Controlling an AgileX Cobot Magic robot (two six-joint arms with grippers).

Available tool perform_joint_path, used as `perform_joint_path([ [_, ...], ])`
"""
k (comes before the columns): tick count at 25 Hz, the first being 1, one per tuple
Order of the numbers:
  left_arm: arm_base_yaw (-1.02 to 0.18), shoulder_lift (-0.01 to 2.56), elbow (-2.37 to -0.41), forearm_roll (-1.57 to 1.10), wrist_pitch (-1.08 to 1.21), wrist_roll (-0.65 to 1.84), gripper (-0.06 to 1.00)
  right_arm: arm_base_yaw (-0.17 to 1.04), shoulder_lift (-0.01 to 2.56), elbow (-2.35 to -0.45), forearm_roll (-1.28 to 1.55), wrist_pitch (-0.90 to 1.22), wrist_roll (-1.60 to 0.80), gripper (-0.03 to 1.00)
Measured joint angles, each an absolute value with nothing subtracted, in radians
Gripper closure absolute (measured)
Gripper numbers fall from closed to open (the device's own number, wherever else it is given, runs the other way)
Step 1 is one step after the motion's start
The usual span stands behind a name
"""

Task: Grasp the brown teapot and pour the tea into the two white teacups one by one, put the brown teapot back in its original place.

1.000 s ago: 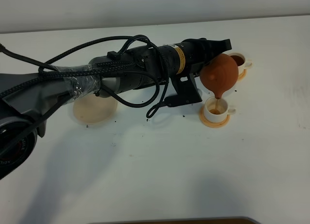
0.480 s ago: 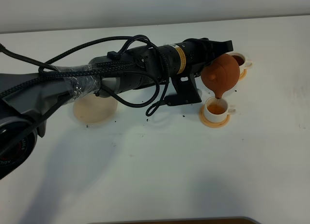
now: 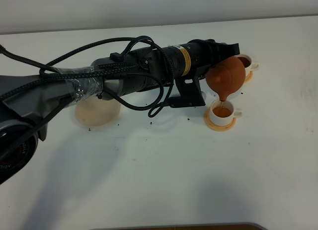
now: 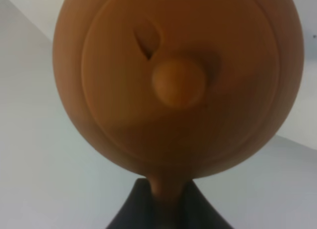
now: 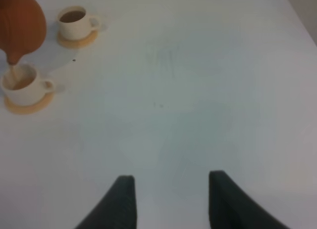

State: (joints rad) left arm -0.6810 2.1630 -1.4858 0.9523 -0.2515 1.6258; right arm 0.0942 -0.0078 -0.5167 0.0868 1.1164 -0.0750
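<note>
The left pincer point(image 3: 229, 52) is clamped on the brown teapot point(image 3: 226, 77), tipped spout-down over the near teacup point(image 3: 222, 111), which holds amber tea. Just beyond the pincer, the far teacup point(image 3: 246, 62) holds darker tea. The right pincer point(image 5: 168, 187) stands apart above bare desk point(image 5: 198, 80).

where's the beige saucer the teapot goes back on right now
In the exterior high view the beige saucer sits on the white table left of centre, partly hidden under the left arm, well apart from the brown teapot and both cups.
</note>
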Motion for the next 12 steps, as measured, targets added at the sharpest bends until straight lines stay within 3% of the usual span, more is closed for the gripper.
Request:
perform_joint_path([
  [12,-0.681,2.163,-1.486,0.952,-0.272,1.676,0.80,0.094,-0.008,-0.517,0.087,1.116,-0.075,0.59],
])
